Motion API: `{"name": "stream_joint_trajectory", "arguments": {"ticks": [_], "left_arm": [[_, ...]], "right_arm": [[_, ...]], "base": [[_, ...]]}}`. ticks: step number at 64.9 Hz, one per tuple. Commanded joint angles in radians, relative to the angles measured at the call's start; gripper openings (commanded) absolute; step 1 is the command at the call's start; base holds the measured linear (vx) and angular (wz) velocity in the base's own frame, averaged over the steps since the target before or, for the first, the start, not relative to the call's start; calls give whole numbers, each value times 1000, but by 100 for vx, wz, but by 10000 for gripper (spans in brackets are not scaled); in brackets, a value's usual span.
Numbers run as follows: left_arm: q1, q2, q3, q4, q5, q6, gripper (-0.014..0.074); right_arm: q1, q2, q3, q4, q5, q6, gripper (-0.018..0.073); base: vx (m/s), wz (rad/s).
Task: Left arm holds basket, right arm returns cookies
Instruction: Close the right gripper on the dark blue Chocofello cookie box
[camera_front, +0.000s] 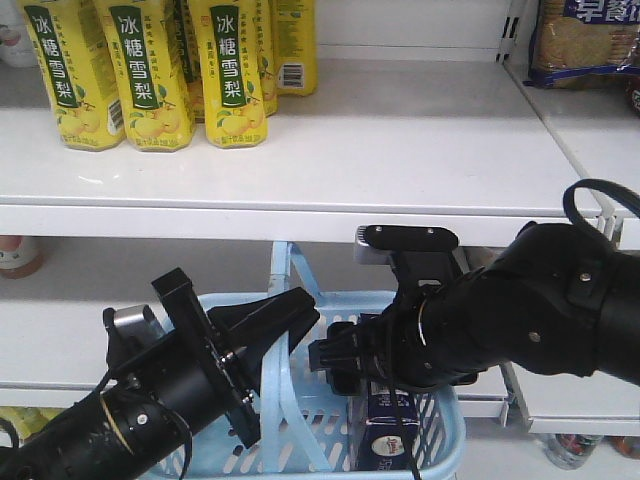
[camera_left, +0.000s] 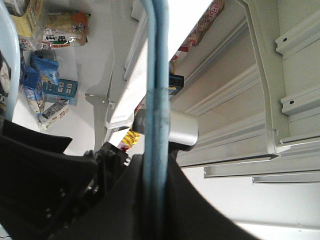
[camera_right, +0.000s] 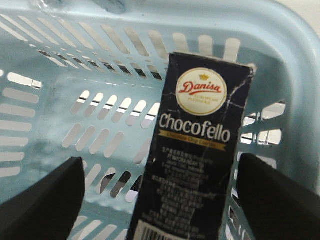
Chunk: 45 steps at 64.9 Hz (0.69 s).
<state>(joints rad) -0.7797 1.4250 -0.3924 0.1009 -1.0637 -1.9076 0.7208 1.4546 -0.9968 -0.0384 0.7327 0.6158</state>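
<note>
The light-blue basket hangs below the white shelf, and my left gripper is shut on its raised handle. Seen from the left wrist, that handle runs straight up between the black jaws of the left gripper. The dark navy "Chocofello" cookies box stands upright inside the basket, right of its centre. My right gripper reaches down into the basket and is open, one finger on either side of the box with gaps on both sides. From the front, the right gripper hovers just above the cookies.
Several yellow drink bottles stand on the upper shelf at the left. A blue cookie pack lies at the top right. The shelf's front edge runs just above the basket. A bottle sits on the lower shelf's left.
</note>
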Motion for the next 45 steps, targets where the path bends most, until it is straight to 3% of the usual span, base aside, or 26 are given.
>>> {"name": "stream_joint_trajectory", "arguments": {"ticks": [1,30,45], "left_arm": [[-6,-35,-29,-22,-304,3,-3],[-6,-35,-29,-22,-304,3,-3],[-6,-35,-29,-22,-304,3,-3]], "right_arm": [[-1,-24,-6,-16,-51,-6,580],[-1,-2,56,-15,-125,-11,574],[-1,45,56,-16,-132,-13,502]], "base": [[0,0],[0,0],[0,0]]}}
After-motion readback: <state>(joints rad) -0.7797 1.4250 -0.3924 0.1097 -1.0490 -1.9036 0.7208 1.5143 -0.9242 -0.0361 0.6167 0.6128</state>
